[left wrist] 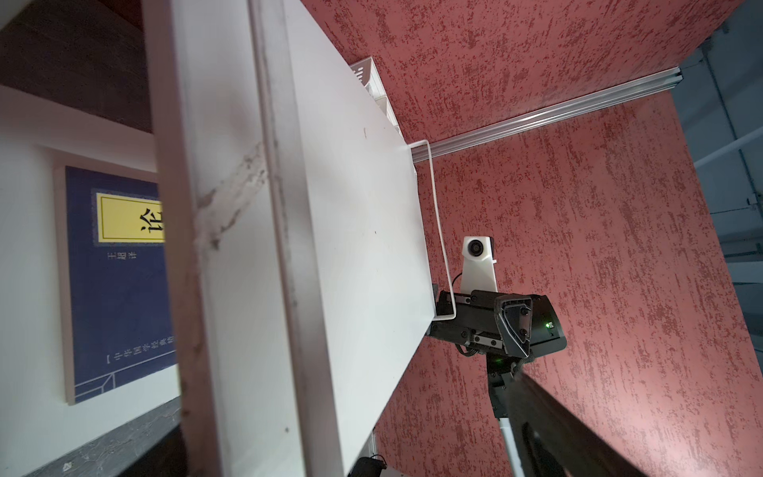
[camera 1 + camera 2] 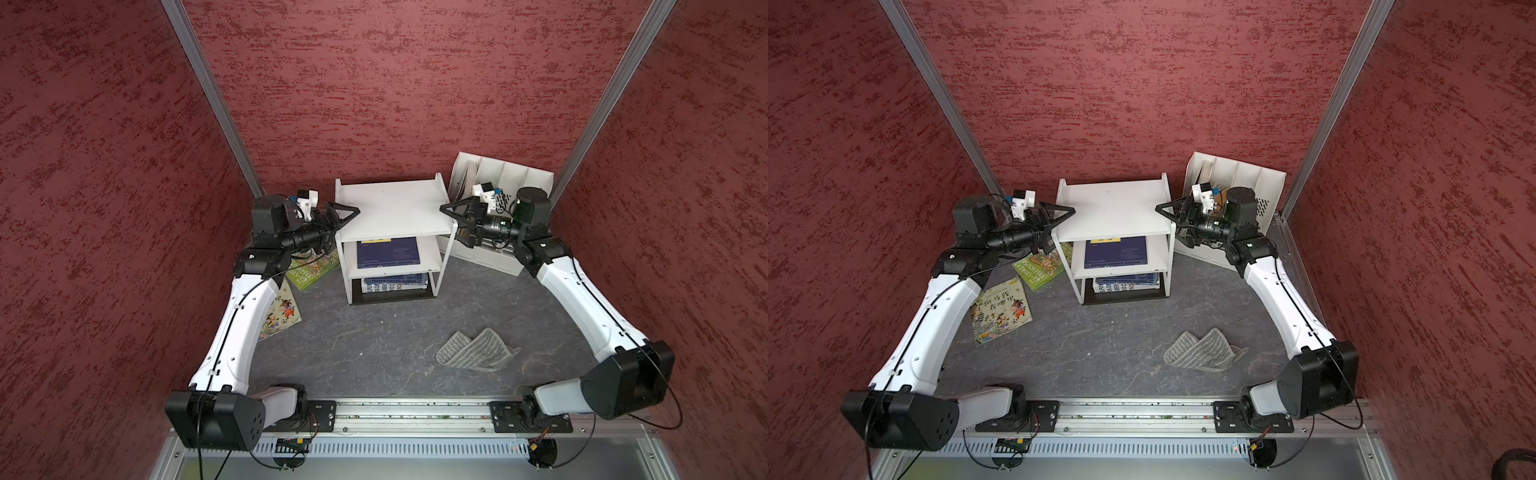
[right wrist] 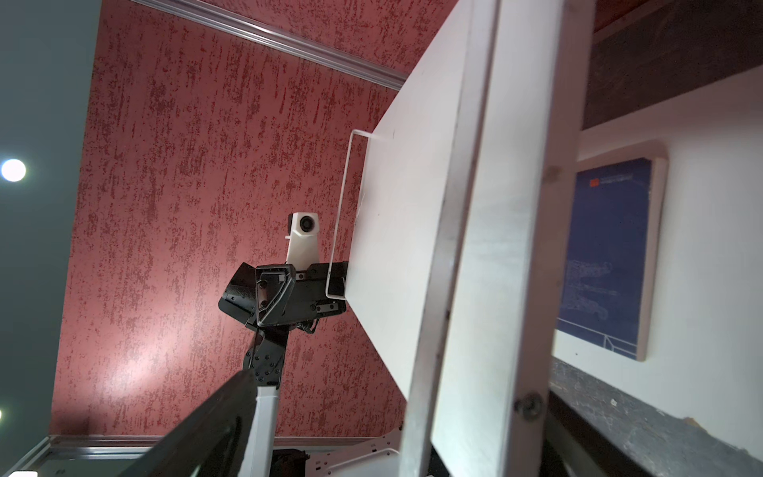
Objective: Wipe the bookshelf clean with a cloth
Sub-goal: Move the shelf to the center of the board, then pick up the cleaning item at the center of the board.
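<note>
The white three-tier bookshelf (image 2: 390, 208) (image 2: 1115, 208) stands at the back centre of the dark table. My left gripper (image 2: 348, 219) (image 2: 1064, 222) is open at its left side, turned sideways, with the top board's edge between its jaws; one dark finger (image 1: 578, 433) shows above the board (image 1: 355, 231). My right gripper (image 2: 449, 222) (image 2: 1167, 220) is open in the same way at the right side, one finger (image 3: 198, 433) above the board (image 3: 404, 231). The grey striped cloth (image 2: 473, 349) (image 2: 1200, 349) lies crumpled on the table at the front right, away from both grippers.
A blue book (image 2: 388, 252) lies on the middle shelf, with more books (image 2: 395, 282) on the bottom one. A green book (image 2: 311, 270) and a picture book (image 2: 282, 311) lie on the table under the left arm. A white slotted file holder (image 2: 503, 174) leans behind the right gripper. Red walls close in on three sides.
</note>
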You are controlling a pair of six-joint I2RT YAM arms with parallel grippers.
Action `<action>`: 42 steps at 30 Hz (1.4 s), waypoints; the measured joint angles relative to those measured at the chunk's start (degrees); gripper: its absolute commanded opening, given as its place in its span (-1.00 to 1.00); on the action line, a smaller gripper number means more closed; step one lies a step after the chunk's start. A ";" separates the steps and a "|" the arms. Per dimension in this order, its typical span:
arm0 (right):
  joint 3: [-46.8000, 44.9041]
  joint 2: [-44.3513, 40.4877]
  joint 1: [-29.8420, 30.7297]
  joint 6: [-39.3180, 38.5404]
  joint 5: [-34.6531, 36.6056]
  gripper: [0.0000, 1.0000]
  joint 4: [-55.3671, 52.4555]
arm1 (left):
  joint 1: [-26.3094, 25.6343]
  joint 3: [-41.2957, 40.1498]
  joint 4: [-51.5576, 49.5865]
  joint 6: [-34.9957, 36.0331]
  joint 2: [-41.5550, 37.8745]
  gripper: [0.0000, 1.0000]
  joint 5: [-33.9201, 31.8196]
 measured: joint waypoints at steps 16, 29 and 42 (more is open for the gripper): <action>-0.74 -11.47 -0.35 -8.94 8.02 0.97 -21.75 | 3.04 2.40 -7.21 2.34 -1.16 1.00 0.22; -0.11 -23.58 -9.94 -22.01 35.08 0.97 -49.40 | 9.18 7.82 -14.49 9.94 -3.32 1.00 -5.86; -31.15 -25.59 3.61 -17.88 41.16 0.97 -60.15 | -5.57 21.22 -13.07 22.53 -1.18 1.00 -22.71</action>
